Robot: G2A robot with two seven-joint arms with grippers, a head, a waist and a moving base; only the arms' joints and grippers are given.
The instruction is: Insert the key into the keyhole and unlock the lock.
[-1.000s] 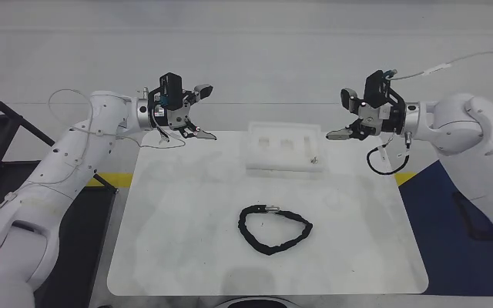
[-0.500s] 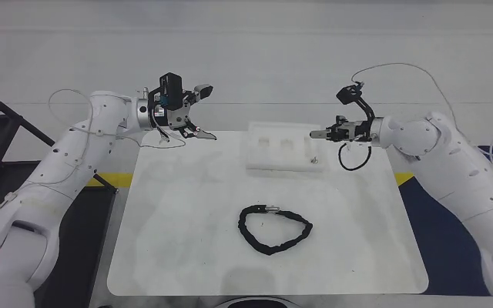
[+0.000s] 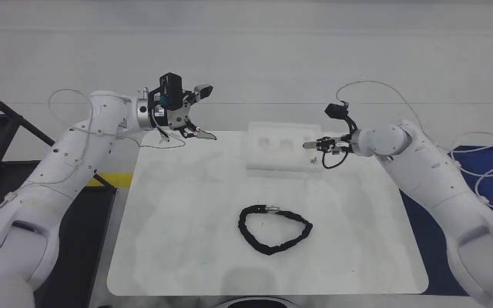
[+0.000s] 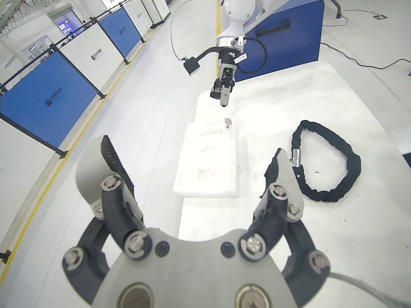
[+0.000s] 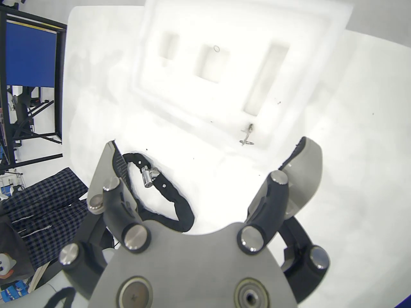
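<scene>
Over the white table, hovering beside the key, nothing picked up yet.
Holding the right gripper above the foam tray, just beside the key at its near right corner, with jaws wide apart, gripping nothing; parking the left gripper over the far left table edge, equally wide and empty. Leaving the chain lock looped mid-table, well apart from the tray. Risking a pinch on the blade rather than the ring end, leaving little to insert; risking jaws catching the tray's rim or soft foam and flicking the key off; risking the loose lock sliding under a push. Showing the key standing upright in the foam, ring end up.
</scene>
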